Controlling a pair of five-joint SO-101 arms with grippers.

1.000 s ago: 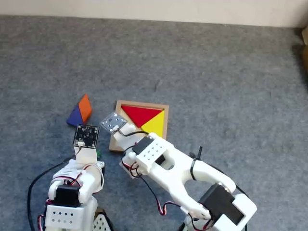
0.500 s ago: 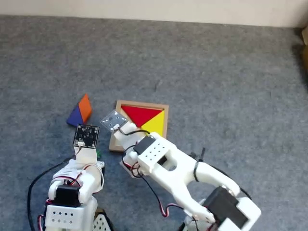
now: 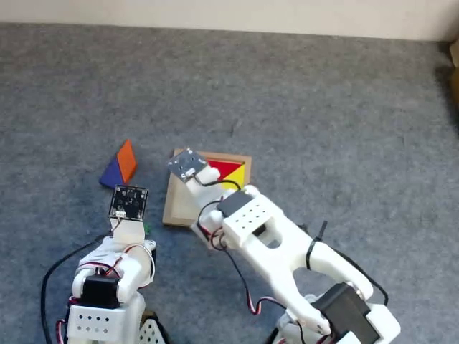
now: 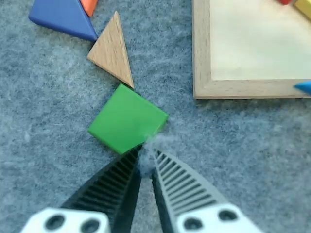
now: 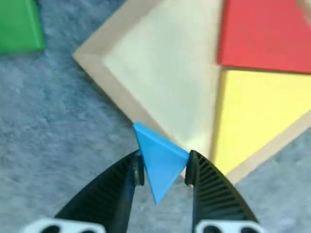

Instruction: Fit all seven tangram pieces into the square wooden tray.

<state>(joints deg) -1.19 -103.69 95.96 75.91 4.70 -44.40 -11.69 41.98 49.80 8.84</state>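
While the right arm (image 3: 265,233) leans over the tray (image 3: 176,211), the right jaws pinch a blue triangle (image 5: 161,162) above its near rim; the left jaws, nearly closed, sit beside the green square (image 4: 127,119).

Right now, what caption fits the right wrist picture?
Right pincer holds a light blue triangle at the edge of the wooden tray.

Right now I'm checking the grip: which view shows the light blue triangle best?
The right wrist view: the light blue triangle sits pinched between the right gripper's fingers, over the tray's rim. The left wrist view catches just its tip beside the tray. In the high view the right arm covers that spot.
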